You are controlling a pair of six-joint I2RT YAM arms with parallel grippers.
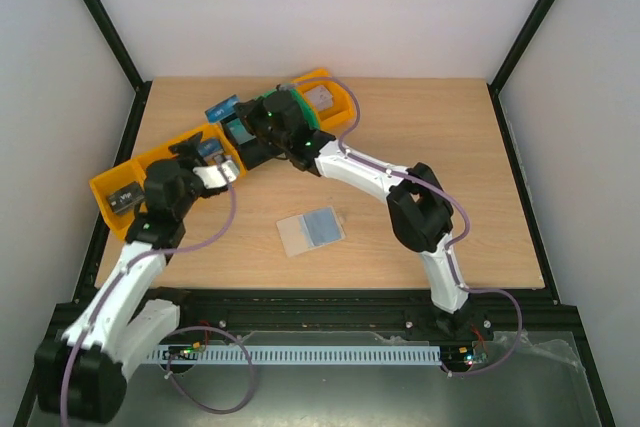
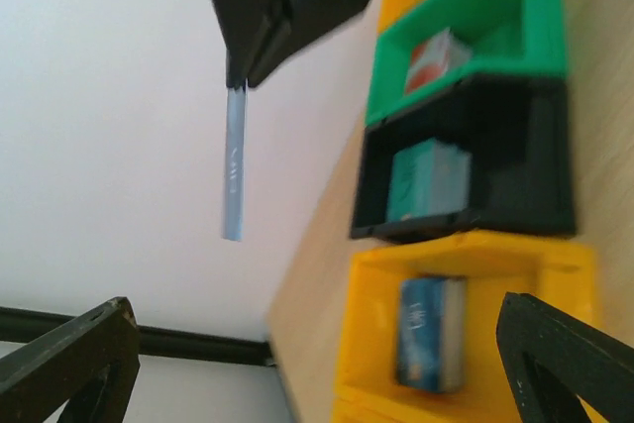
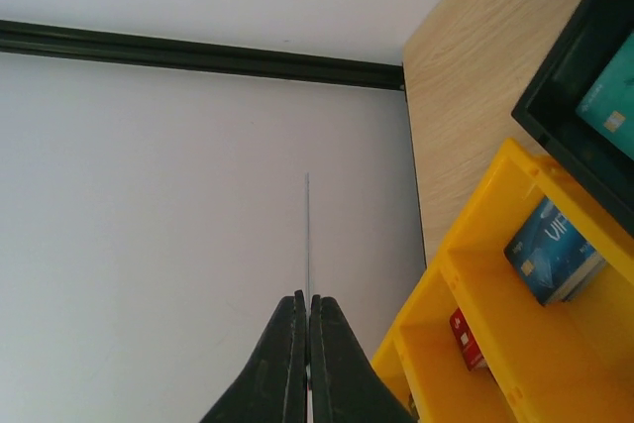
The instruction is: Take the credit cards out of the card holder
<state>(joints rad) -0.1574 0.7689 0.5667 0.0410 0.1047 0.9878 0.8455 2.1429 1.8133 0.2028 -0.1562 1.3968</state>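
One thin pale-blue plastic credit card (image 3: 307, 235): pinched edge-on in right hand (image 3: 309, 302) near coloured plastic bins (image 1: 108, 205), probably for dropping in. Left hand (image 1: 208, 161) spread wide, empty. Cream-and-blue bifold card holder (image 1: 312, 231) lying open on wooden tabletop (image 1: 450, 177).

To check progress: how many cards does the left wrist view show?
4: a pale card edge-on in the right gripper, a red-white card in the green bin, a teal card in the black bin, a blue card in the yellow bin. Others may be hidden.

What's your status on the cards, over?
Left gripper open, empty, over the yellow bin. Right gripper shut on a credit card, held in the air. Card holder open on the table, unobstructed.
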